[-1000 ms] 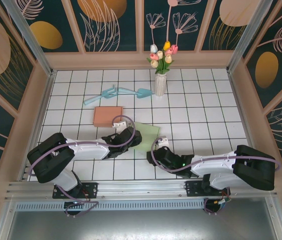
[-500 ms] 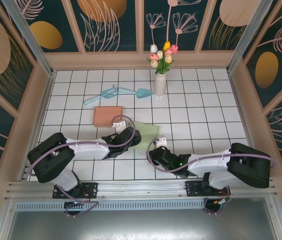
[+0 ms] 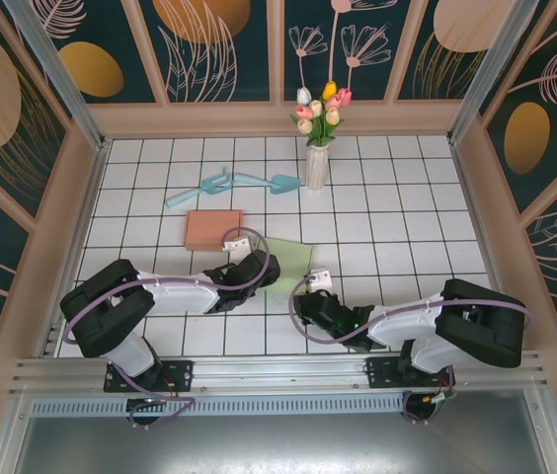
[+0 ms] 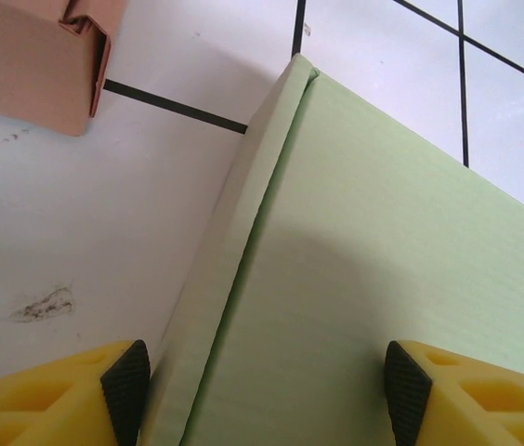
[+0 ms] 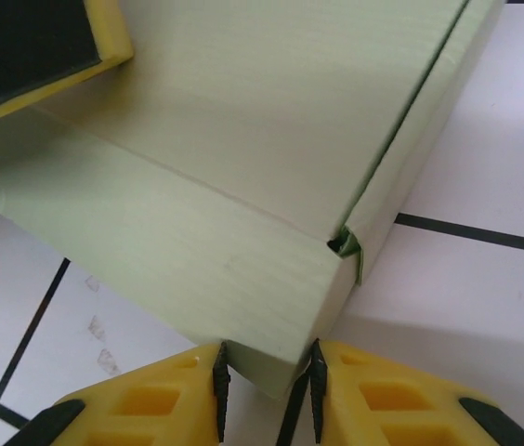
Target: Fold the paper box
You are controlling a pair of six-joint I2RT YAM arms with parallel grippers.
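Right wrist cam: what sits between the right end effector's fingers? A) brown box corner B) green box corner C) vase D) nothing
B: a corner of the green box sits pinched in the right end effector, between its yellow fingers.

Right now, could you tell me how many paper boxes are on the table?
2. The pale green box lies near the front centre; the salmon-brown box lies flat just behind it, to the left. More could be hidden, though none seems so.

Vase of tulips point(image 3: 316, 158) far back — blue plastic tools point(image 3: 283, 184) lying just left.
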